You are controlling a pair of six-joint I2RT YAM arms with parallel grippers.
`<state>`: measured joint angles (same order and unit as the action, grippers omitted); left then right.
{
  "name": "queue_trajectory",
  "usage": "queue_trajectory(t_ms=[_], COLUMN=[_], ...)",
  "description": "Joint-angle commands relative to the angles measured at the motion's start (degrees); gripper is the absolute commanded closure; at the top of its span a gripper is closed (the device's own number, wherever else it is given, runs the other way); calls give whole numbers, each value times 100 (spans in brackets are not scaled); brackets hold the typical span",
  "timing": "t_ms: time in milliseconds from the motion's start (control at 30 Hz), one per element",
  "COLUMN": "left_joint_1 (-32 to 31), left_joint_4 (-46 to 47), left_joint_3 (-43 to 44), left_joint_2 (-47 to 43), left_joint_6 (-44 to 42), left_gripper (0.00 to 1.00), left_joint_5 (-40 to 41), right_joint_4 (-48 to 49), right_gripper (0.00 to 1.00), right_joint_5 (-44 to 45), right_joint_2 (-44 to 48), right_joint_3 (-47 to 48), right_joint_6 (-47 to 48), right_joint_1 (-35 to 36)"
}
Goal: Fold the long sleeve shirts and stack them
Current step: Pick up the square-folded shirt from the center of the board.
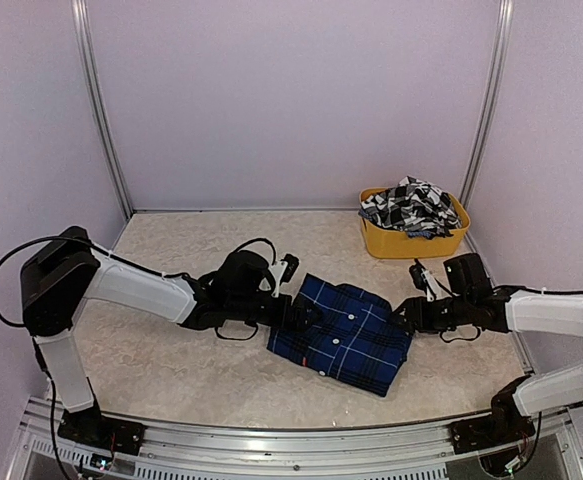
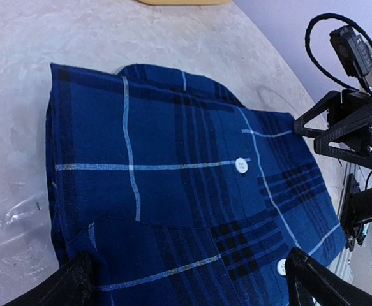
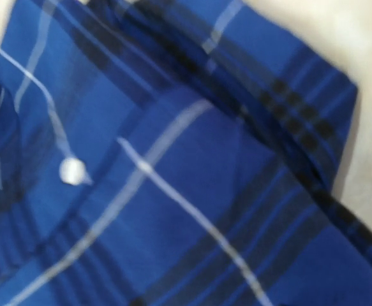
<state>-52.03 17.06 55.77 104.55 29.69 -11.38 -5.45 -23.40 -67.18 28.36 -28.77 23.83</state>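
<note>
Blue plaid shirt (image 1: 343, 335) lies folded mid-table between your grippers. Your left gripper (image 1: 293, 308) sits at its left edge, fingers (image 2: 77, 279) spread wide, gripping nothing. Your right gripper (image 1: 407, 314) meets the right edge; it is part open. Table (image 1: 171, 360) shows beyond every shirt edge; the checked shirt (image 1: 409, 203) fills the yellow tub (image 1: 411, 243), back right.

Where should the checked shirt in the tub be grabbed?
Pinch the highest crumpled fold of the checked shirt, coming straight down from above. It lies bunched in a heap that rises over the rim of the tub, so the walls would likely block a side approach.
</note>
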Motion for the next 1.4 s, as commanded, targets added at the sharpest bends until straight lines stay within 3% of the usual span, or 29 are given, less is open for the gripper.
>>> queue_trajectory(t_ms=[0,267,467,700,1000,1367], left_joint_1=[-74,-109,-194,-519,-1087,-1695], left_joint_4=[99,158,275,93,-184,-918], left_joint_3=[178,20,-243,-355,-19,863], left_joint_2=[535,932,671,-150,-210,1060], left_joint_6=[-17,-149,-243,-516,-641,-757], left_gripper=[1,1,1,1,1,1], left_joint_5=[93,708,1105,2442,2421,2873], right_joint_4=[210,161,19,-593,-772,-723], right_gripper=[45,47,46,33,15,11], right_joint_5=[-17,544,458,613,265,-165], right_joint_2=[-550,-917,-350,189,-1161,-2856], right_joint_3=[130,-98,-36,476,1496,2580], right_joint_6=[104,79,394,859,1275,1727], right_joint_1=[31,-37,-30,-33,-40,-107])
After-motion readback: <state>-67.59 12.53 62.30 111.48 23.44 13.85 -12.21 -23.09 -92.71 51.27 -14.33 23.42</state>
